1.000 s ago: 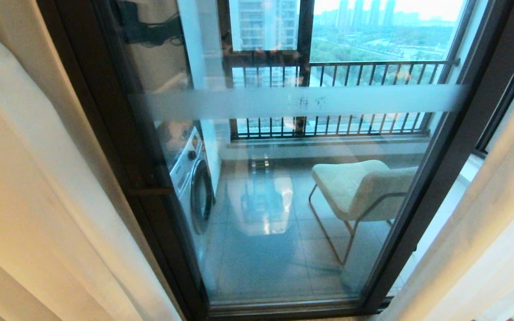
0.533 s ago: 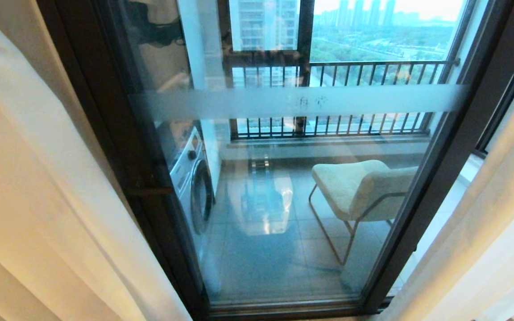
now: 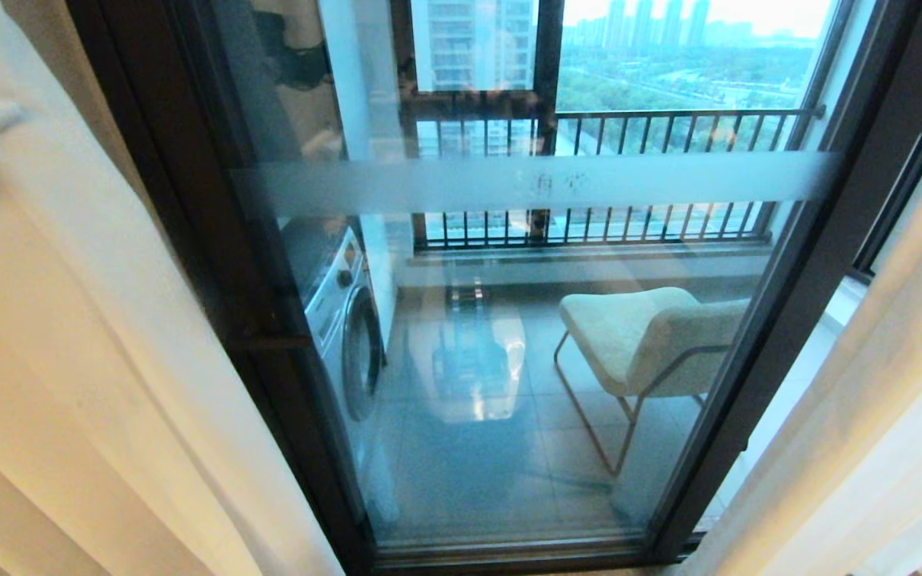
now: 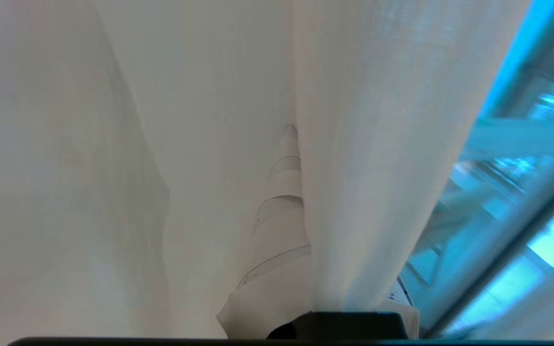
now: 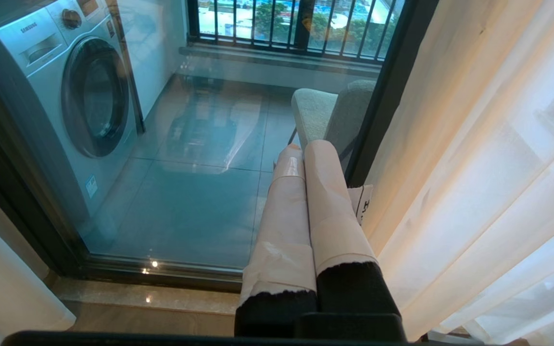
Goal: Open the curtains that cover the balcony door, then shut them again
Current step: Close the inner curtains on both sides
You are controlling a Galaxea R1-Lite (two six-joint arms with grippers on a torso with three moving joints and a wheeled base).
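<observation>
L curtains (image 3: 69,320) edge has crept over more of the balcony door (image 3: 509,320) frame. My left gripper (image 4: 296,144) is clamped on that fabric; right gripper (image 5: 306,154) closed, empty, near R drape.

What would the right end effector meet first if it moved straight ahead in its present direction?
Probably the balcony door: the shut right end effector points at its glass, near the dark frame, with the curtains beside it. Depth is unclear.
</observation>
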